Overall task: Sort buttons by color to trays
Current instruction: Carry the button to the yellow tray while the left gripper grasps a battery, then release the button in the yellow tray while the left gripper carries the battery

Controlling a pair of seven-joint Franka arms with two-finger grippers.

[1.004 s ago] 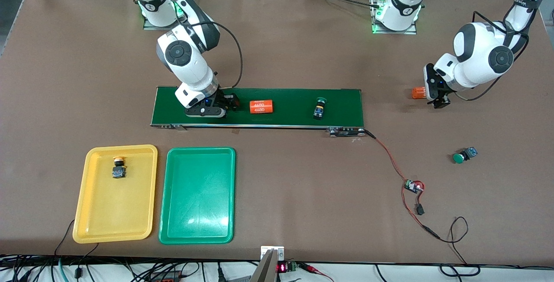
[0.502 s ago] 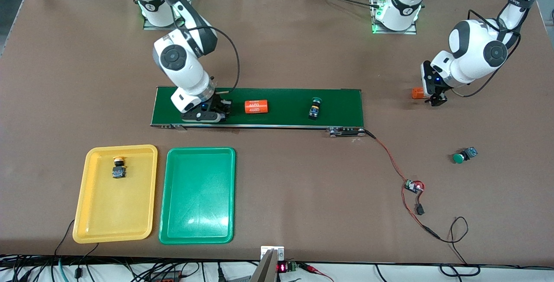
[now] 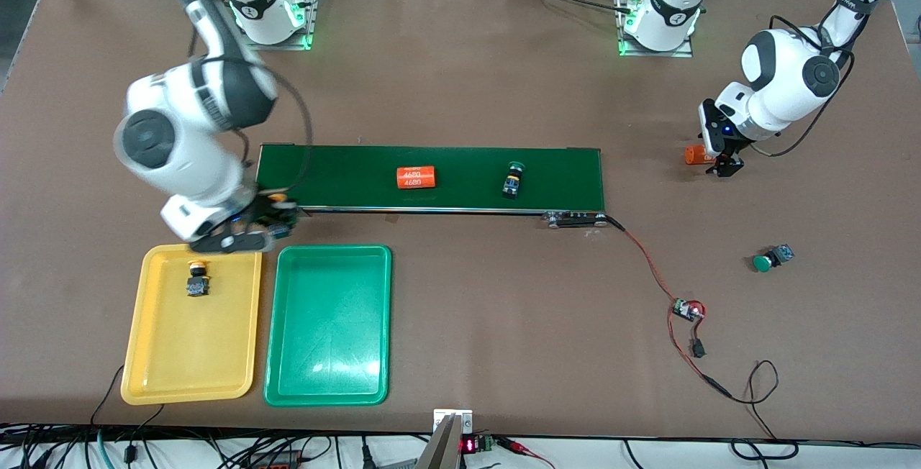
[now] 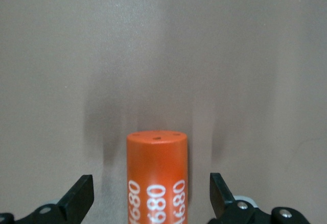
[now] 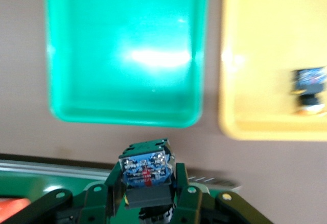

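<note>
My right gripper (image 3: pixel 275 219) is shut on a yellow-capped button (image 3: pixel 279 203) and holds it over the gap between the conveyor and the trays; its blue body shows in the right wrist view (image 5: pixel 145 169). The yellow tray (image 3: pixel 151 354) holds one yellow-capped button (image 3: pixel 196 278). The green tray (image 3: pixel 331 375) holds nothing. One green-capped button (image 3: pixel 512 180) lies on the conveyor belt (image 3: pixel 568 174). Another green-capped button (image 3: pixel 770 259) lies on the table at the left arm's end. My left gripper (image 3: pixel 723 163) is open, its fingers astride an orange cylinder (image 4: pixel 157 178) without touching it.
A second orange cylinder (image 3: pixel 417 178) lies on the belt. A small circuit board (image 3: pixel 687 309) with red and black wires trails from the conveyor's end toward the table edge nearest the front camera.
My right gripper has lifted the yellow-capped button off the belt and carried it toward the trays. The cylinder and green button on the belt have drifted toward the right arm's end.
</note>
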